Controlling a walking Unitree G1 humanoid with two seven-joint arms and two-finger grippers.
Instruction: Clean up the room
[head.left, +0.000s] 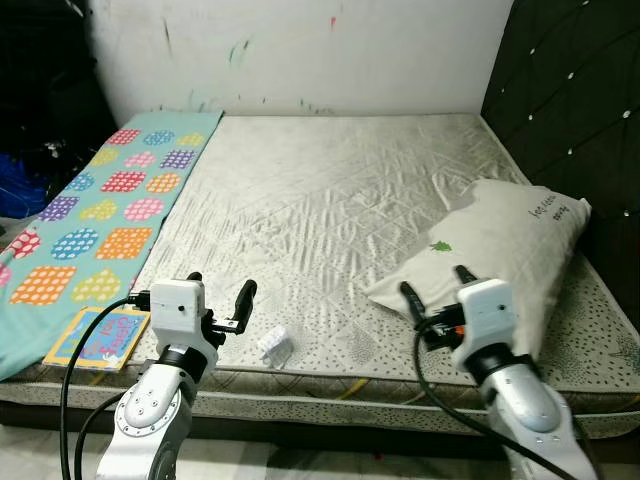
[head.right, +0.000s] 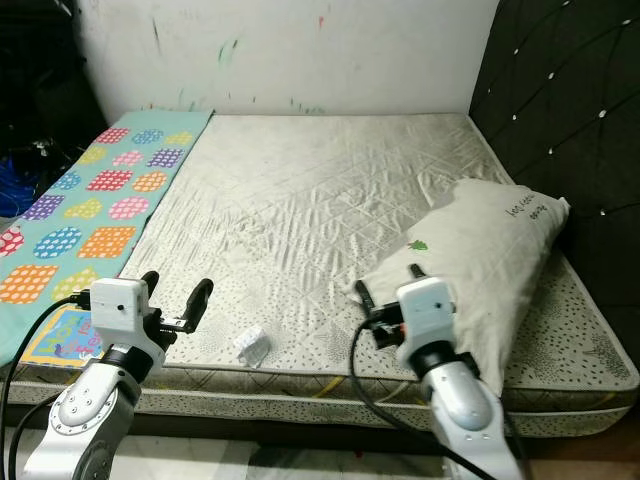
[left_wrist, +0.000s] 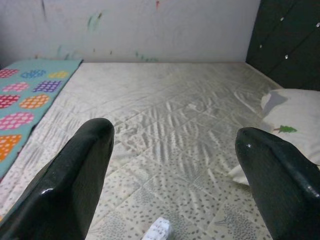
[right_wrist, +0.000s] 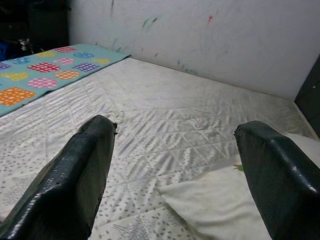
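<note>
Hovering with fingers apart, the left pincer (head.left: 220, 292) nears crumpled paper (head.left: 275, 346); the right pincer (head.left: 437, 288), also spread, reaches the pillow (head.left: 500, 250) on the bed (head.left: 320, 190).

My bed's mattress (head.left: 330, 200) is cream with grey speckles. The blanket (head.left: 100, 215) is teal with bright dotted circles. My pillow (head.left: 510, 250) is off-white with a tiny green tree, and the headboard (head.left: 575, 100) is black.

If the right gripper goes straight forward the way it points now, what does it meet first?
Probably the pillow. The right gripper, jaws open, hovers at the pillow's near corner, which lies low between its fingers in the right wrist view. Depth is unclear; it might pass just above, over the bare mattress.
</note>
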